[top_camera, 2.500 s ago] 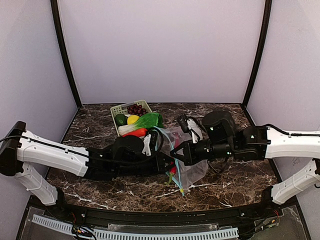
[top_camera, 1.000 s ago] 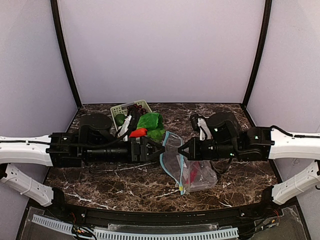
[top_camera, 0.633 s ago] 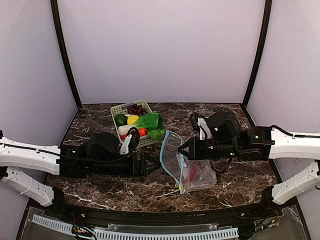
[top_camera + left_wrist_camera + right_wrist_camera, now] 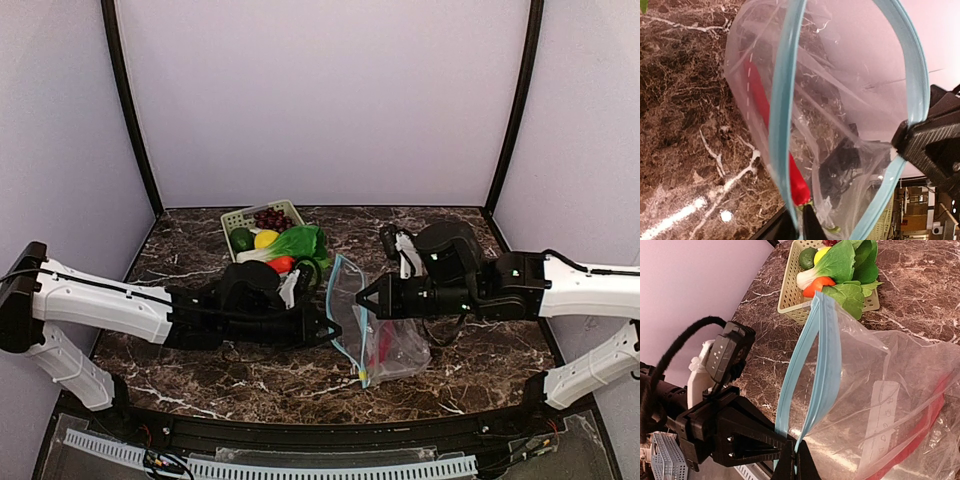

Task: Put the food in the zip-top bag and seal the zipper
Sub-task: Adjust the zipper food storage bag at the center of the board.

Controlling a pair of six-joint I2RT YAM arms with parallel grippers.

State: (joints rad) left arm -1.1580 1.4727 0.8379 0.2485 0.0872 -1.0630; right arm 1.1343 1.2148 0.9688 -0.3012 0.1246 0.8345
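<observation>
The zip-top bag (image 4: pixel 388 335) stands on the marble with its mouth held open, a red chilli (image 4: pixel 796 181) lying inside it. My left gripper (image 4: pixel 329 332) is shut on the left strip of the light blue zipper (image 4: pixel 781 125). My right gripper (image 4: pixel 362 298) is shut on the opposite strip (image 4: pixel 821 380). The yellowish slider (image 4: pixel 362 379) sits at the near end. The rest of the food is in the pale green basket (image 4: pixel 233 217): bok choy (image 4: pixel 299 241), a lemon (image 4: pixel 265 238), grapes (image 4: pixel 270 216), a red chilli (image 4: pixel 281 264) and a dark green piece (image 4: pixel 241 239).
The basket stands at the back left of the bag, a bok choy leaf (image 4: pixel 847 295) hanging over its near rim next to the bag's far corner. Lilac walls close off the back and sides. Both arms lie low across the tabletop.
My left gripper moved right from in front of the basket, came to the bag's left mouth edge and closed on the blue strip. The right gripper kept its hold and hardly moved.
</observation>
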